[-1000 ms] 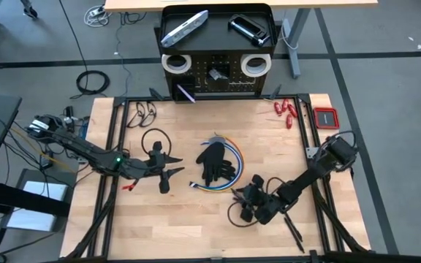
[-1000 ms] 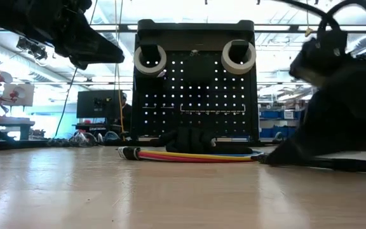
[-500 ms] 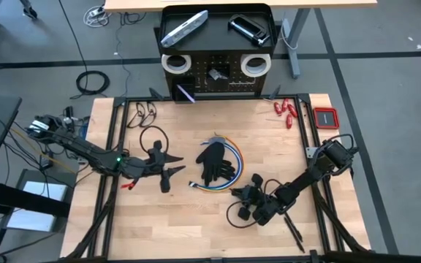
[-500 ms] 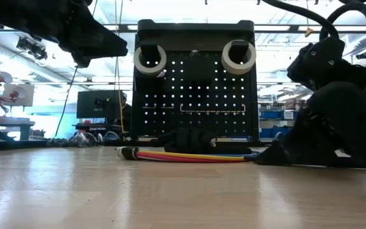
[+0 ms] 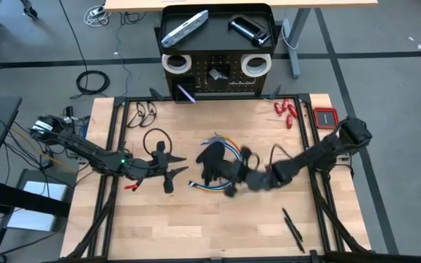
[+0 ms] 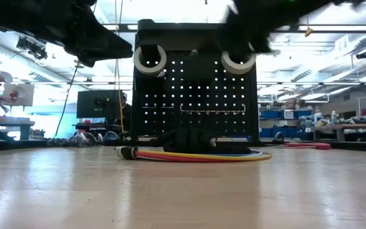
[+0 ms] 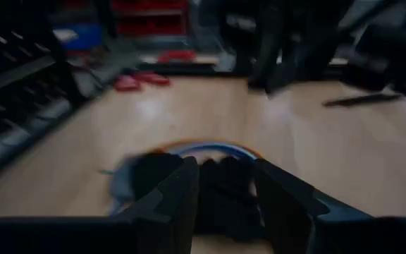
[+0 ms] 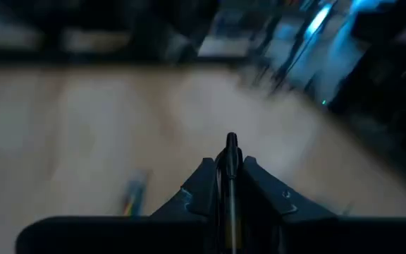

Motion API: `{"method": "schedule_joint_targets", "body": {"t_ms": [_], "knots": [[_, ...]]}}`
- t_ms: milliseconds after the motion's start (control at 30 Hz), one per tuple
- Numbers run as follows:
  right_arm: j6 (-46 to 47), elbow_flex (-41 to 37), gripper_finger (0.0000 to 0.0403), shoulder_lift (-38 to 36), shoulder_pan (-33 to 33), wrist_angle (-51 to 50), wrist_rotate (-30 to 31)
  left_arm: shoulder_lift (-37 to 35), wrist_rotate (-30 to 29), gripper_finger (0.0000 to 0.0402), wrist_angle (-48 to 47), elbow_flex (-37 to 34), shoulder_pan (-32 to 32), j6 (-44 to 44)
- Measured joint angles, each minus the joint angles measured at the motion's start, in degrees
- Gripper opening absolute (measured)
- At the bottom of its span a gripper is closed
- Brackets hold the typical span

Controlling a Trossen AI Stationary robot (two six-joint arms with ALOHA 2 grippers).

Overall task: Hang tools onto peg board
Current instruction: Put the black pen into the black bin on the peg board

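Note:
The black peg board (image 5: 218,73) stands past the table's far edge. It carries two white tape rolls (image 5: 175,63) (image 5: 255,65), and a silver flat bar (image 5: 184,28) and a black clamp (image 5: 248,29) lie on its tray top. A black glove (image 5: 212,162) lies mid-table on a loop of coloured cable (image 6: 196,155). My right gripper (image 5: 236,179), blurred, hangs just right of the glove, shut on a slim black pen-like tool. My left gripper (image 5: 177,166) hovers open left of the glove, with nothing between its fingers (image 7: 182,190). My right gripper pinches the slim black tool (image 8: 230,144) between its two fingertips, and the tool runs along the gap between them. The gripper points nearly level toward the table's left side. A thin arc of its own cable trails behind it above the table; blur hides the rest.
Red-handled tools (image 5: 285,111) and a red box (image 5: 326,117) lie at the far right corner. Black pen-like tools (image 5: 292,228) lie near the right front. The black cord loop (image 5: 154,139) by the left gripper is its own cable. A purple-handled tool (image 5: 185,93) is on the board's front.
My right gripper has risen from the table's near right part and swung toward the glove. Its own black cable loop has moved with it. My left arm has stayed in place.

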Motion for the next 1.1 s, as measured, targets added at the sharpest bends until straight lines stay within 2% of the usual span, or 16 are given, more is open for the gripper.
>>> {"method": "schedule_joint_targets", "body": {"t_ms": [67,133,200,300,500,667,833,1100], "knots": [[-4.91,3.52,0.0056,-0.5,-3.83,0.38,-0.05,-1.88,-1.97,0.0145,-2.5,-0.13,0.12,1.43],[-8.42,7.95,0.0056,0.37,-8.02,-0.26,-3.34,-3.68,-2.15,0.0145,-3.31,-0.08,0.53,2.8],[-11.56,13.97,0.0056,1.95,-11.88,-0.25,-7.37,-6.29,-2.15,0.0145,-7.07,-0.08,0.73,2.96],[-17.02,23.54,0.0056,6.44,-16.7,-0.56,-9.33,-9.99,-2.26,0.0145,-12.36,-0.05,0.75,2.97],[-20.26,43.13,0.0056,19.18,-23.29,-9.51,-9.32,-15.89,-2.46,0.0145,-22.12,-0.07,0.75,0.1],[-20.05,56.14,0.0056,28.51,-27.05,-15.8,-6.02,-19.38,-3.46,0.0145,-26.4,-0.07,0.75,1.46],[-20.39,62.12,0.0056,33.39,-30.04,-16.69,-3.29,-22.93,-3.13,0.0145,-30.66,-0.1,0.73,4.15],[-21.57,65.89,0.0056,35.04,-34.01,-16.25,-5.45,-27.91,-3.48,0.0145,-31.22,-0.1,1.19,9.39]]}}
